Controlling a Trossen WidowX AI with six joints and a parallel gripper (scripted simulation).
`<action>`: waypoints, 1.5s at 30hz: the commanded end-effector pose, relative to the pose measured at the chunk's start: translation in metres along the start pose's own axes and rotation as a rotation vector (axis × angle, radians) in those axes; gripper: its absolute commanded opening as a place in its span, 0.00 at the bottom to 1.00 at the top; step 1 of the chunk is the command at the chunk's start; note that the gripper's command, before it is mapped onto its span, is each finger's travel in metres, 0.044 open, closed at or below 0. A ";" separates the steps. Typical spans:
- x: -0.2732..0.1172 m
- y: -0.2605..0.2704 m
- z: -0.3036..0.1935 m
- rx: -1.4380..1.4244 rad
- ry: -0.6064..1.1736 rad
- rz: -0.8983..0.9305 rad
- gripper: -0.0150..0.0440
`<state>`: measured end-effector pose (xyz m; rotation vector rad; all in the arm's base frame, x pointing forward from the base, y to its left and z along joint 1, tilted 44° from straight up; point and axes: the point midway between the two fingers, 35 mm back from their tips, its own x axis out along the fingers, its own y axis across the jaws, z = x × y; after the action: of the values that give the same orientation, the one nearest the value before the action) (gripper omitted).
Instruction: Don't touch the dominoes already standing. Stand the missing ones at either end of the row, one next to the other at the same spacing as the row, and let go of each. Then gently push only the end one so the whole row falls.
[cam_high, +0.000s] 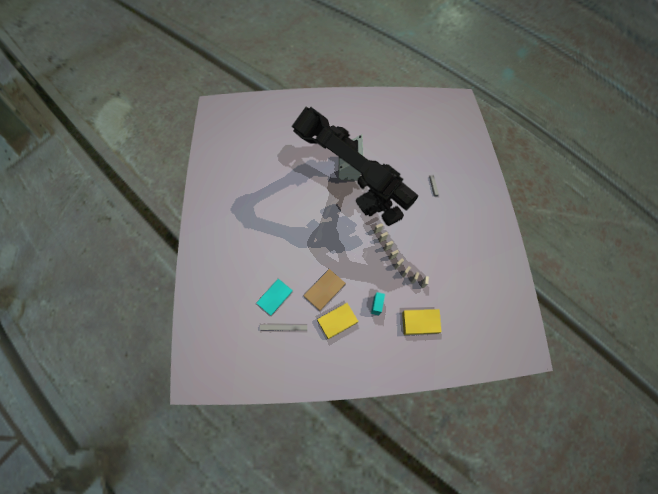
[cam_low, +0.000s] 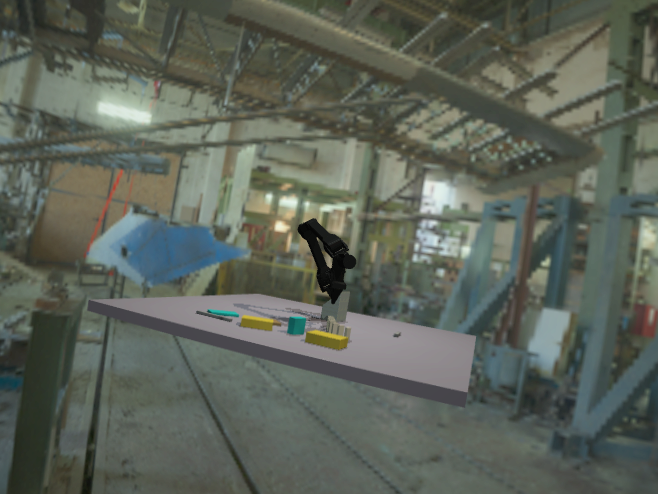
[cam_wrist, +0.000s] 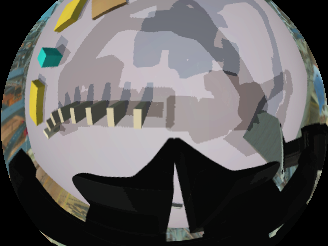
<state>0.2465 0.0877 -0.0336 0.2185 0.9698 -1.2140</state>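
A curved row of several thin cream dominoes (cam_high: 394, 252) (cam_wrist: 89, 115) stands upright on the pale table (cam_high: 228, 372) (cam_low: 414, 353). The end domino nearest the arm's base (cam_high: 378, 227) (cam_wrist: 137, 118) stands in line with its neighbours, with similar gaps between them. The far end domino (cam_high: 426, 280) (cam_wrist: 46, 133) also stands, near a yellow block. My gripper (cam_low: 333, 300) (cam_wrist: 174, 142) is shut with nothing between the fingertips. It hangs above the table beyond the base-side end of the row, apart from the dominoes. Its fingertips are hidden in the top view. No domino lying loose can be made out.
Two yellow blocks (cam_high: 337, 320) (cam_high: 422, 321), an upright teal block (cam_high: 377, 303) (cam_low: 296, 325), a flat teal plate (cam_high: 274, 296) and a brown plate (cam_high: 324, 289) lie beyond the row. A grey bar (cam_high: 282, 328) lies left; a small grey stick (cam_high: 433, 185) (cam_low: 397, 334) lies right of the arm.
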 end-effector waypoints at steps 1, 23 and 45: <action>0.000 -0.001 0.002 0.055 -0.004 0.010 0.25; 0.000 -0.001 0.002 0.055 -0.004 0.010 0.25; 0.011 0.001 0.002 0.054 -0.003 0.010 0.25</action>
<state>0.2473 0.0860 -0.0346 0.2697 0.9350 -1.2300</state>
